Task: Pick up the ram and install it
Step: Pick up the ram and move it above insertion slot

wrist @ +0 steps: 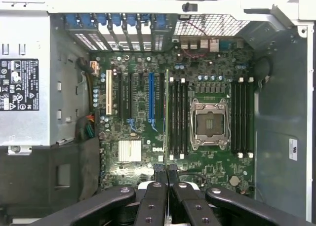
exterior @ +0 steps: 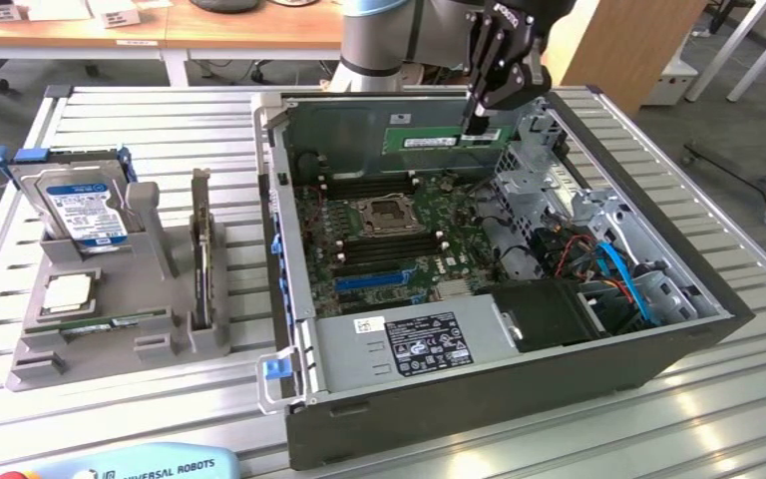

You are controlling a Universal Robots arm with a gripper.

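An open computer case (exterior: 490, 414) sits on a slatted table (exterior: 157, 130), with a parts holder (exterior: 37, 364) just beside it on the exterior view's left. In the holder, a hard drive (exterior: 84, 210) stands upright behind a processor chip (exterior: 67, 291) lying flat. Inside the case, the motherboard (exterior: 356, 249) carries its socket (exterior: 390, 215) near the middle, with the power supply (exterior: 403, 344) at the near end. Above the board, the gripper (exterior: 475, 130) hangs clamped on the ram (exterior: 423, 140), edge-on alongside the memory slots (wrist: 178, 117) in the wrist view.
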